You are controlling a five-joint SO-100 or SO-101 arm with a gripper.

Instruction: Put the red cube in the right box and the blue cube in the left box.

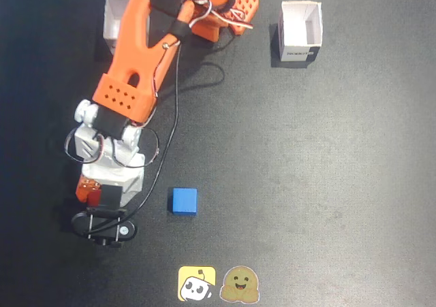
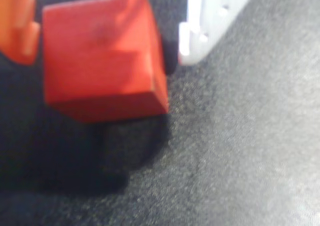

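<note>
While scanning from the left of the fixed view, pincer (image 1: 95, 195): hanging low over the dark surface (image 1: 306, 184) at lower left, straddling the red cube and covering most of it from above.
Red cube (image 2: 100, 60): sitting between the two fingers in the wrist view, apparently resting on the surface with its shadow falling just below.
Orange finger (image 2: 17, 30): pressing near or against the cube's left face; contact too blurred to confirm.
White finger (image 2: 200, 30): standing just beside the cube's right edge, leaving a dark gap.
Pincer state: released, judging by that gap; not yet clamping the cube.
Handling of the cube: looking solid, stiff and light, with plain smooth faces; likely slipping or twisting if pinched at a corner.
Hold point: closing squarely on the two opposite flat faces, mid-height, seeming safest.
Left box (image 1: 113, 21): standing at upper left, partly hidden behind the orange arm.
Blue cube (image 1: 184, 201): lying alone, well apart from both boxes, near the pincer's right.
Right box (image 1: 301, 31): standing open at upper right, looking empty, far from the red cube.
</note>
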